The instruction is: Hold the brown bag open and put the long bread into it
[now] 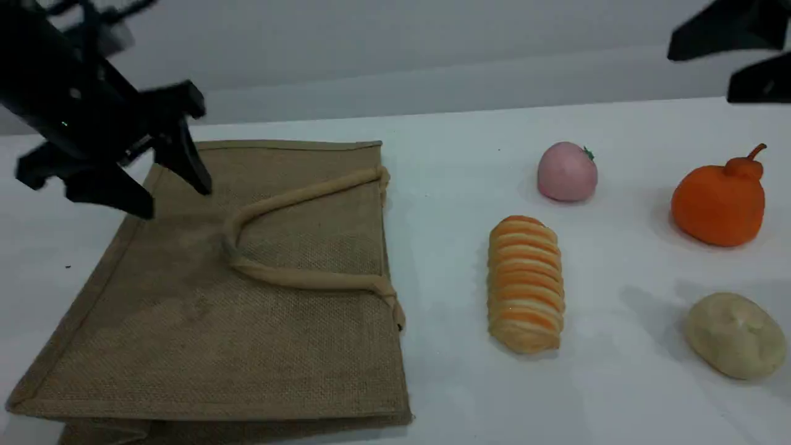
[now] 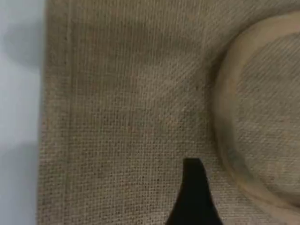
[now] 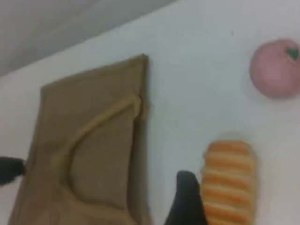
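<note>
- The brown bag [image 1: 247, 296] lies flat on the left half of the white table [image 1: 618, 402], mouth shut and facing right. Nothing of the task is done yet: the bag is not held open and nothing has gone in.
- It is a tan woven jute tote with bound edges. One thick beige rope handle [image 1: 296, 198] is folded back in a loop across the upper panel, and a second layer shows along the near edge.
- The left gripper [image 1: 175, 199] hangs above the bag's far-left corner, jaws spread wide and holding nothing. In its wrist view one dark fingertip [image 2: 194, 197] sits over bare weave, just beside the curve of the handle.
- The right gripper [image 1: 701, 74] is high at the far right, only partly in view — its jaws stand apart and it carries nothing.
- The long bread [image 1: 525, 284] rests untouched right of the bag, with a strip of bare table between them. It is a golden loaf with orange-and-cream crosswise ridges, its length running near to far.
- What is left, by my reading, is everything — lifting the upper panel or handle, grasping the loaf, then sliding it in.
- An orange gourd-like fruit [image 1: 720, 198], a pale oval lump [image 1: 735, 334] and a pink ball [image 1: 566, 172] lie further right, clear of the work.
</note>
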